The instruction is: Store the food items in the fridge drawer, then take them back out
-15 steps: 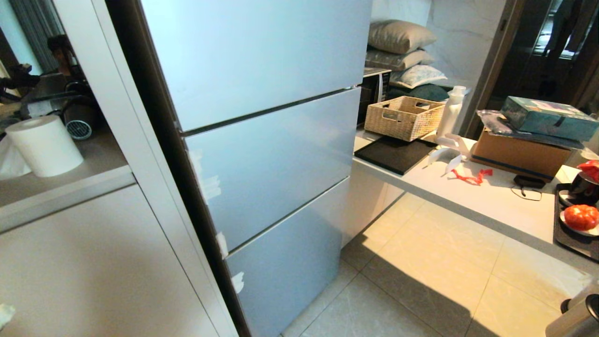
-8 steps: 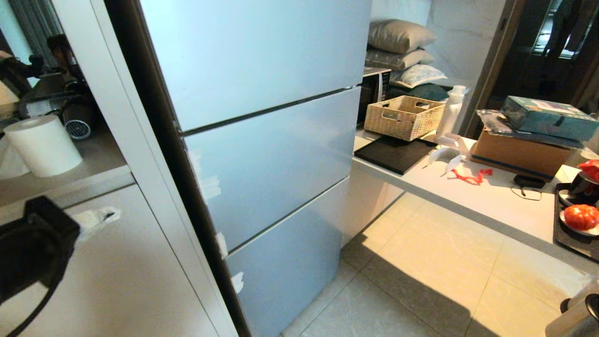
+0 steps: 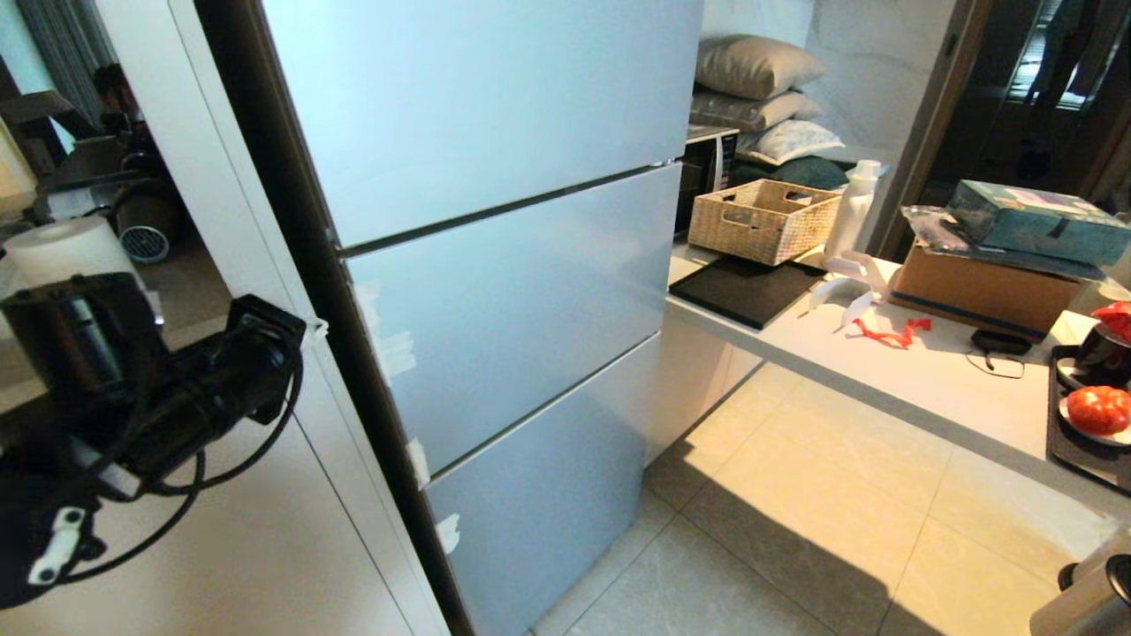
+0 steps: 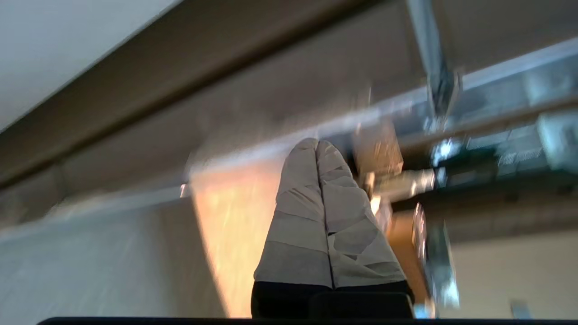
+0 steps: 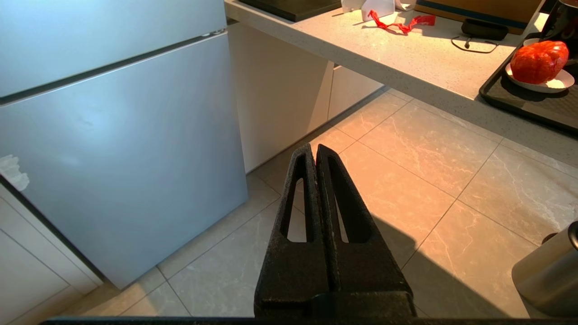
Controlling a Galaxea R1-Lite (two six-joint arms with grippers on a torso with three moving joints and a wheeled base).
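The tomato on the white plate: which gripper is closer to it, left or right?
Right. The right gripper hangs shut over the floor beside the counter holding the tomato; the left gripper is across the fridge, far away.

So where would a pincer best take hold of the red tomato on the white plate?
Probably across the tomato's rounded sides, coming down from above: it sits exposed on a shallow plate in the black tray, and a dark cup crowds its far side.

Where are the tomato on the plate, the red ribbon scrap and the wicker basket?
tomato [image 5: 539,61]: right wrist view, middle of its glossy skin.
red ribbon scrap [image 3: 891,335]: head view, middle of the strip.
wicker basket [image 3: 742,231]: head view, its front wall.
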